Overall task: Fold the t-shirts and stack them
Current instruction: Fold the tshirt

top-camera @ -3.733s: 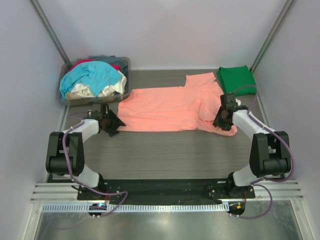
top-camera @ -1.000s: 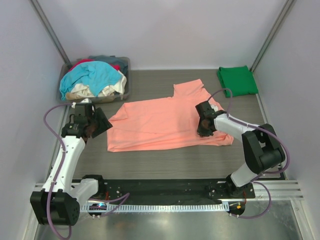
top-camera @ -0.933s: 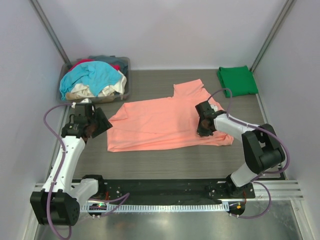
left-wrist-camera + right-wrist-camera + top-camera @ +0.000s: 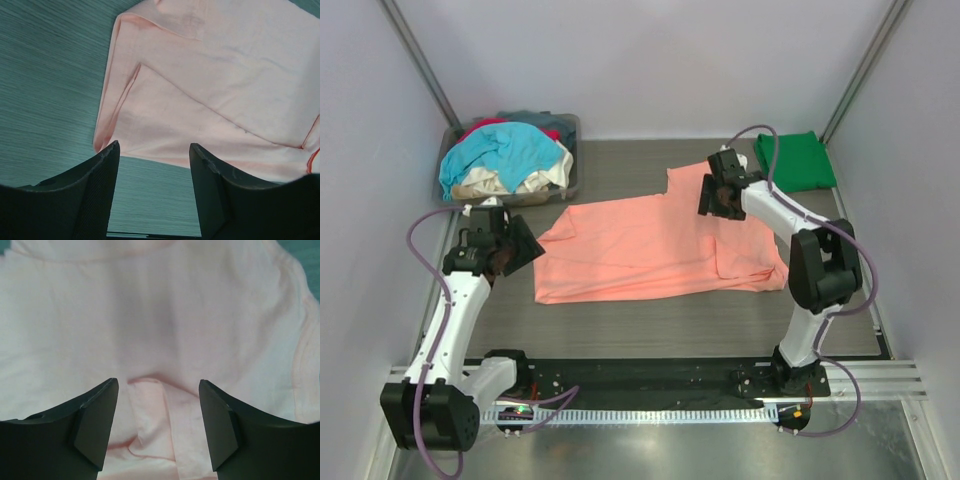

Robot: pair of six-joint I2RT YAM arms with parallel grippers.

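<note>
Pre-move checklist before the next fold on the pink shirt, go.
1. Right hand empty, jaws apart: ok.
2. Left hand empty, jaws apart: ok.
3. Salmon-pink shirt fully folded: not ok. Only its near side is turned in.
4. Right hand over the far sleeve: ok.
5. Right hand touching the cloth: no.
6. Green shirt folded at the far right corner: ok.

We see salmon-pink t-shirt (image 4: 640, 250) spread mid-frame on surface (image 4: 620, 320) | green t-shirt (image 4: 795, 160) folded, upper right | grey tub (image 4: 573, 152) of heaped t-shirts (image 4: 505, 152), upper left | right hand (image 4: 712, 198) over pink shirt's upper edge | left hand (image 4: 525, 248) beside its left edge
</note>
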